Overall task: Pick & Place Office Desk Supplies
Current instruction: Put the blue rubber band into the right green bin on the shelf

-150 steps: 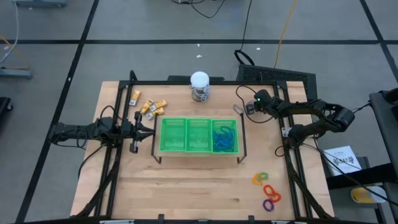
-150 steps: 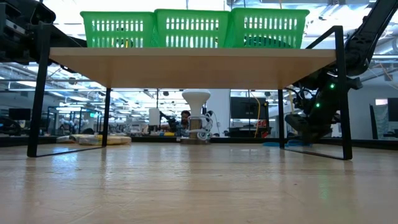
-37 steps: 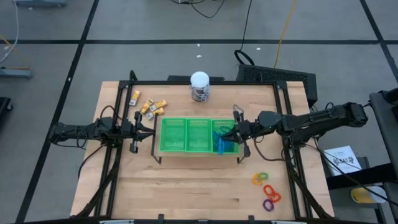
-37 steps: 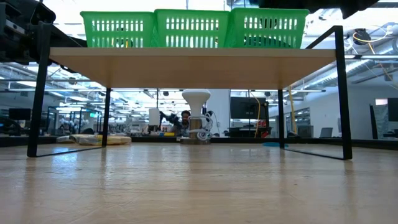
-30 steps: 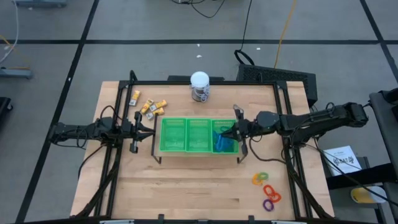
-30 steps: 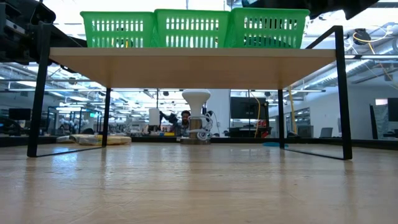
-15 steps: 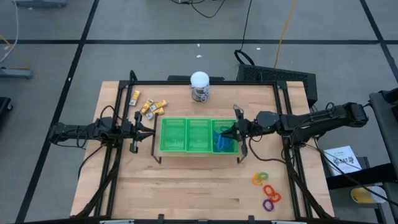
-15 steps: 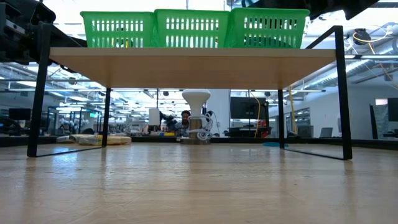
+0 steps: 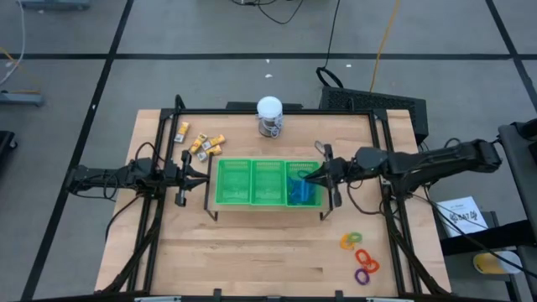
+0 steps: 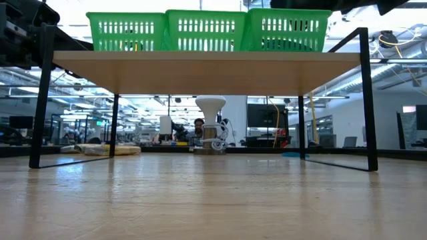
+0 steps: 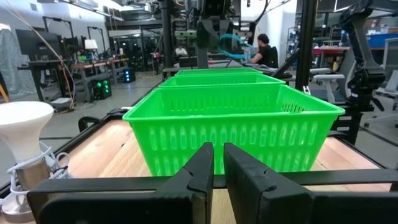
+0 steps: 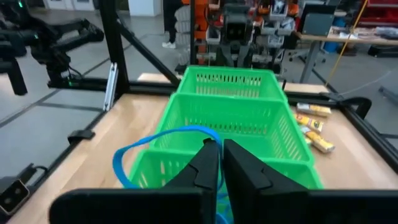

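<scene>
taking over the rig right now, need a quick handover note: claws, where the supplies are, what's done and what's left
Right claw: over the green tray's right compartment, fingers pinched on a blue loop that hangs over the rim.
Left claw: shut, empty, waiting beside the tray's left end.
Done: blue loops piled in the right compartment.
Left: yellow-and-white blocks on the table behind the tray's left end; orange, purple and green rings near the front right corner. The white-topped jar stays.

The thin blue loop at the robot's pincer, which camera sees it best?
The right wrist view: the thin blue loop curves clearly from the right pincer over the green plastic tray. The high view shows only a blue tangle, the left wrist view a distant bit, the low view none.
</scene>
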